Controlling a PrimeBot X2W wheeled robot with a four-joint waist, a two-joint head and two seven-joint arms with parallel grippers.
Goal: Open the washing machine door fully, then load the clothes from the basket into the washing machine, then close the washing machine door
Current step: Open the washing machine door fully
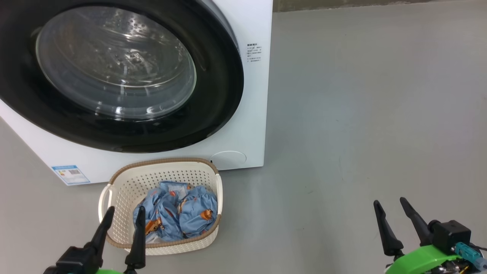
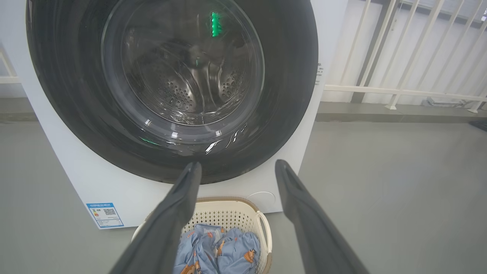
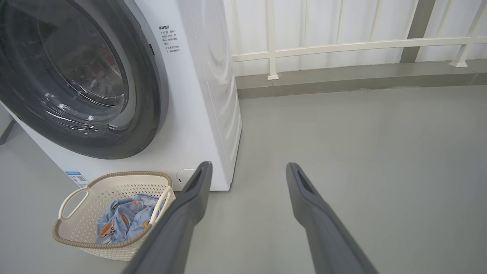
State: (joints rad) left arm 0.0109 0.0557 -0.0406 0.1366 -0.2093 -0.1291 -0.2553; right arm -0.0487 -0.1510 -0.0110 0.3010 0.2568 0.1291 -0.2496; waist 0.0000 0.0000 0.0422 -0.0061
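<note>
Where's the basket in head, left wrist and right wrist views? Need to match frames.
Head view: basket lower left, on the floor before the washing machine, behind the left gripper.
Left wrist view: basket bottom centre, partly behind one finger.
Right wrist view: basket lower left.
Shared landmark: blue label sticker at the machine's lower front corner.

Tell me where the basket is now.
Head view, lower left: the basket stands on the floor right in front of the washing machine, below its door, near the left gripper.
</note>
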